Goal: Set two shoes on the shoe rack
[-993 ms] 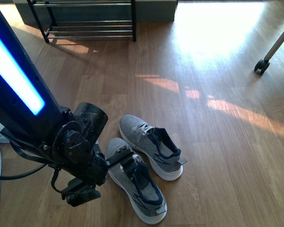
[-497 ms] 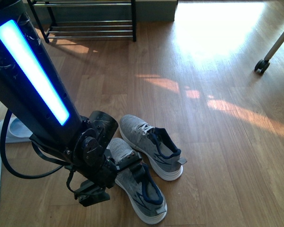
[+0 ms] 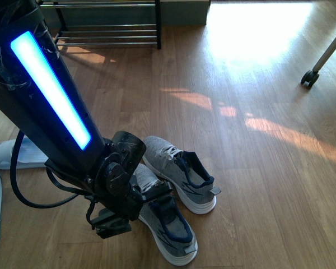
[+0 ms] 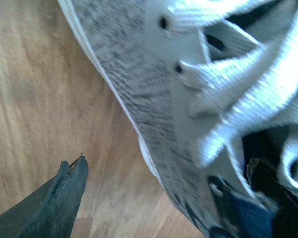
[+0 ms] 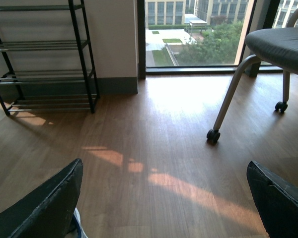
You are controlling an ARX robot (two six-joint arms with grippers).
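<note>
The left gripper (image 3: 154,194) is down on the nearer grey knit lace-up sneaker (image 3: 169,228) with the thick white sole. Its jaws are spread wide and set astride one side wall. In the left wrist view, one black fingertip (image 4: 69,191) is parked over the floor just beside the sole, not touching. The other is tucked in by the navy lining past the white laces (image 4: 238,99), so nothing's actually clamped yet. The right gripper (image 5: 164,198) is held off the floor, spread wide too, with nothing between its tips.

Biggest thing around is the brown wooden plank floor (image 3: 241,168), which is streaked with sun patches. Next is the black metal-framed shoe rack with thin chrome bars (image 3: 106,31), stood against the far wall, well apart from both sneakers. Only sunlit floor is seen between the two.

The left arm's long black link with the glowing blue light strip (image 3: 50,92) is stretched across the left of the front view. Its wrist hides the nearer sneaker's toe.

A grey metal chair leg on a black castor (image 3: 310,78) is off at the far right, well apart from everything.

The second grey knit sneaker (image 3: 179,174) is laid just beside the first on the rack side, toe pointed toward the rack.

A pale blue rubber slide (image 3: 14,154) is partly hidden behind the arm.
</note>
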